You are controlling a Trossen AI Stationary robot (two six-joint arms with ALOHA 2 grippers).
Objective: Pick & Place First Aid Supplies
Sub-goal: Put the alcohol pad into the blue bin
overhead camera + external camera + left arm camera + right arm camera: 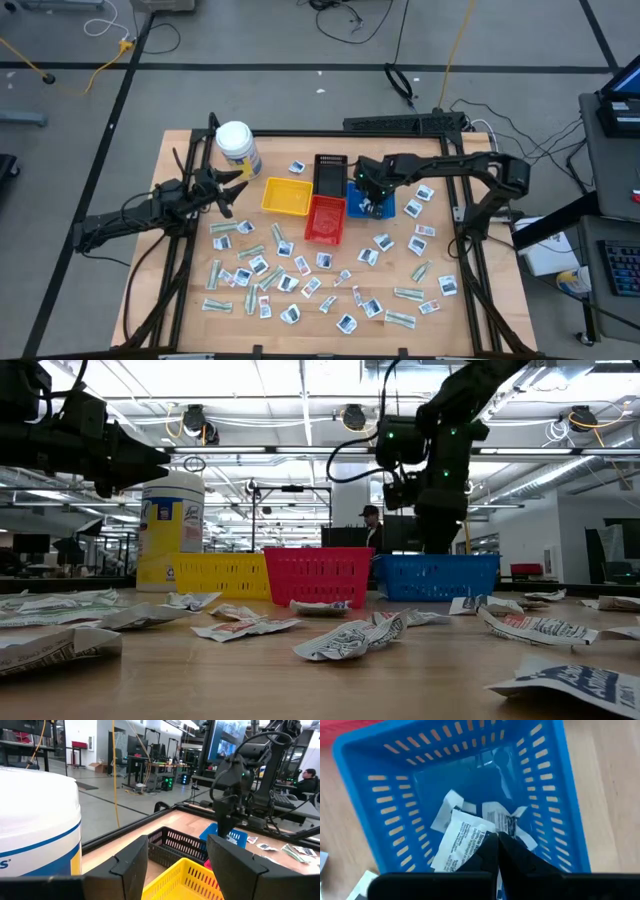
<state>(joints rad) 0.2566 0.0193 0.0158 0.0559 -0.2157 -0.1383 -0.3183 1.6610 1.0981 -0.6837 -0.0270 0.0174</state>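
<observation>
The left tool (222, 190) is hovering with fingers apart and nothing between them beside the white jar (237, 146), at the counter's (175, 160) left side. Packets (262, 280) are lying scattered over the near half of the counter, below the yellow tray (287, 196) and red tray (325, 218). The right tool (498, 838) is hanging over the blue tray (365, 795) with fingers pressed together, their tips touching a white packet (460, 842) lying inside it with a few others
</observation>
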